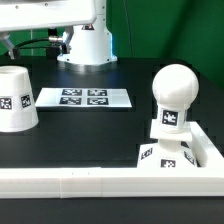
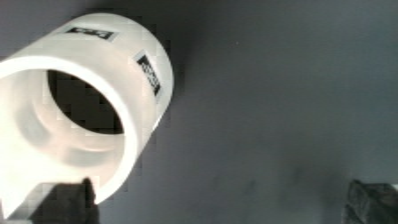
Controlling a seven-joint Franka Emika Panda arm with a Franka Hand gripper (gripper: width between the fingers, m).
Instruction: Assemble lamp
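Wrist view: fingers (image 2: 214,203) spread apart and empty, hovering over the shade (image 2: 89,110), which stands at the exterior view's left on the dark surface (image 1: 100,135); seemingly a light, rigid, smooth cup, likely best pinched across its thin rim wall.

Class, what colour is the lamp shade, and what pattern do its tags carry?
The shade is white, with black-and-white square tags; the exterior view shows it best.
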